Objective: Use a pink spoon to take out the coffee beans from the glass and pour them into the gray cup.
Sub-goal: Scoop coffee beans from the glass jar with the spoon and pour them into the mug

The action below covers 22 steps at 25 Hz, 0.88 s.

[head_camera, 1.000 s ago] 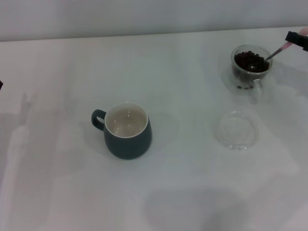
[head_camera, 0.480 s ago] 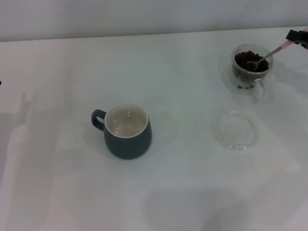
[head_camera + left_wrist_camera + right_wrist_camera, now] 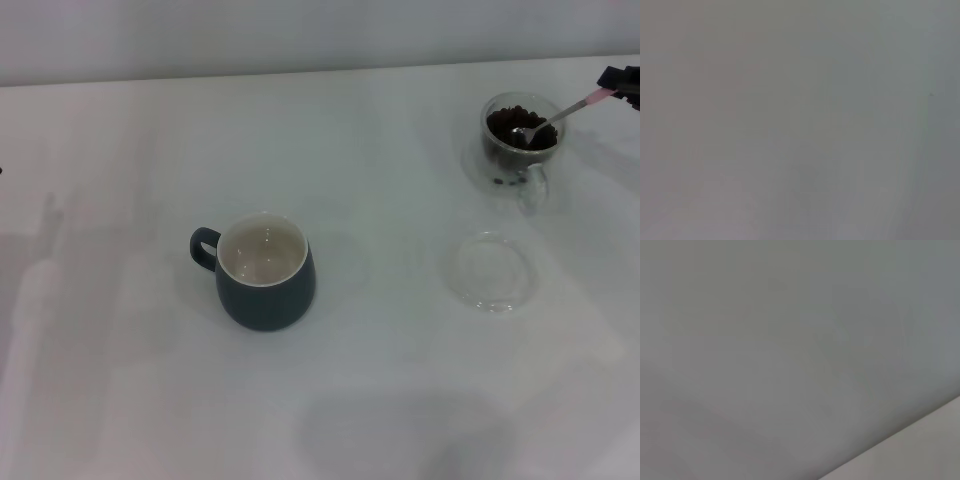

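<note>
Your left gripper is not showing in any view, so treat it as parked out of sight. Far to the left of your right gripper and nearer the robot, the gray cup (image 3: 265, 271) is sitting upright on the white table (image 3: 120, 380), its cream inside bare. A shallow clear glass dish (image 3: 490, 271) is lying between the two mugs, nearer the glass (image 3: 519, 140). You are scooping: the pink spoon (image 3: 556, 115) is slanting down from the right gripper (image 3: 622, 82) at the frame's right edge, its bowl resting among the coffee beans (image 3: 515, 128). The gripper is pinching the pink handle end. Next, I judge, you are lifting level, then carrying left. Behind the table a plain pale wall is running.
</note>
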Motion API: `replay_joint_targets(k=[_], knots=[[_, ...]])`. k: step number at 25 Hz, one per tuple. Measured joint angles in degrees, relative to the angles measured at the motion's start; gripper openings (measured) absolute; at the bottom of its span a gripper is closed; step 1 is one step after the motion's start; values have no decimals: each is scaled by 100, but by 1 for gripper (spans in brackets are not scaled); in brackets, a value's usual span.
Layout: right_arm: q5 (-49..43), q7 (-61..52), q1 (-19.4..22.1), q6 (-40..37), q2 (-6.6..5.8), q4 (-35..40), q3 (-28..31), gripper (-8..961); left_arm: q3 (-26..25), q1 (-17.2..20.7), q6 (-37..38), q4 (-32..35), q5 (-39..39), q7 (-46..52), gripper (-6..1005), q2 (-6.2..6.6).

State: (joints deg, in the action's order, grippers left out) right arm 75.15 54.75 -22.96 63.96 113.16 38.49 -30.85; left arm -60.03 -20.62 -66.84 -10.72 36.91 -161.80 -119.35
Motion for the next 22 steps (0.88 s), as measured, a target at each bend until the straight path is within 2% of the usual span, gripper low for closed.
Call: replay_joint_targets(k=[8, 22], knots=[[-4, -609, 55, 26, -120, 0, -2, 152, -12, 5, -2, 0, 0, -1, 802, 11], [-192, -1336, -79, -73, -432, -527, 31, 153, -28, -38, -15, -7, 0, -1, 802, 9]])
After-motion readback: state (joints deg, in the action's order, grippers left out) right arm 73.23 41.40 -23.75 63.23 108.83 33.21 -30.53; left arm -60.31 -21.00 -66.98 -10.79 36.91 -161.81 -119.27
